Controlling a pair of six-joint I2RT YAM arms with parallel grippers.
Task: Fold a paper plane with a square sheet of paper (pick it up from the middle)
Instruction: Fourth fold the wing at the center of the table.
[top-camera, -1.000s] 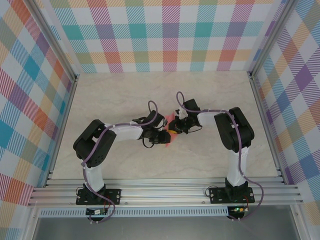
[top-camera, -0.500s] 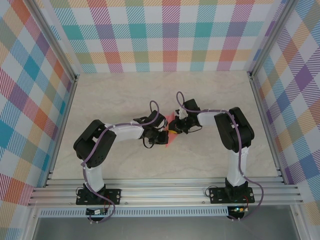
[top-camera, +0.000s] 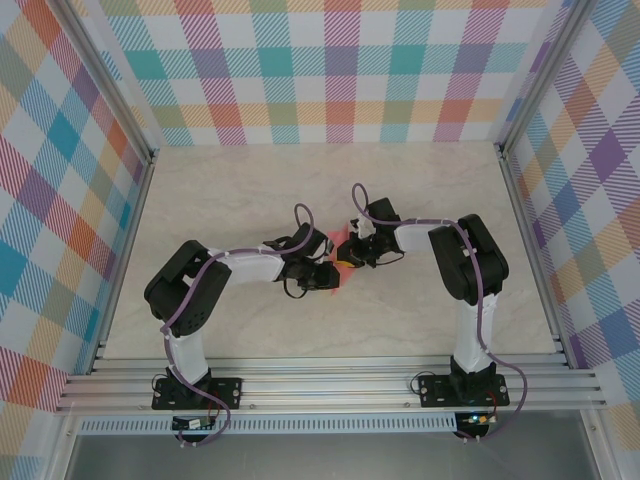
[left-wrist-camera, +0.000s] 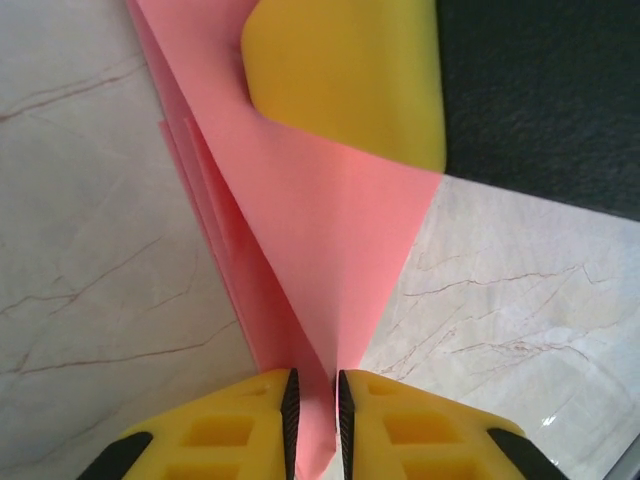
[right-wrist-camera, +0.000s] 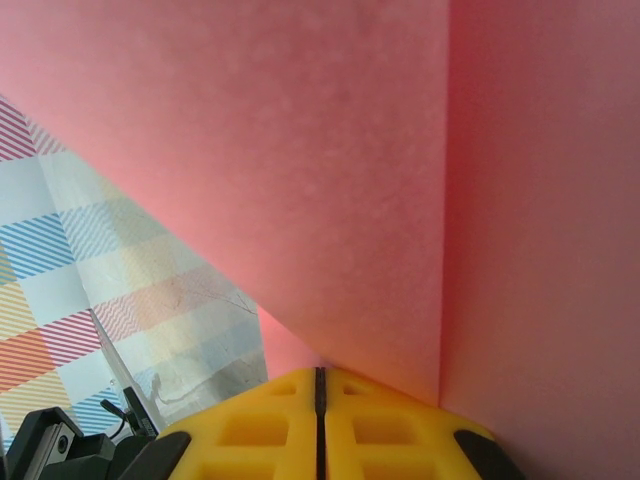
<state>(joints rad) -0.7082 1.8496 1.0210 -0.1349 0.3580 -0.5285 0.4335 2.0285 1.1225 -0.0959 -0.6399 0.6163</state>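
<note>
The paper plane (left-wrist-camera: 330, 240), already creased into a narrow pink dart, is held just above the middle of the table (top-camera: 250, 200). In the left wrist view its tip points to 6 o'clock and its wide end lies toward 12 o'clock. That wide end is clamped by the closed right gripper (right-wrist-camera: 318, 375), while the tip is straddled by the left gripper (left-wrist-camera: 318, 385), whose fingers stand barely apart, so a pinch there cannot be confirmed. A late fold is judged to be in hand; next, a firm hold on the tip is called for so the centre crease can be pressed sharp without the layers slipping.
</note>
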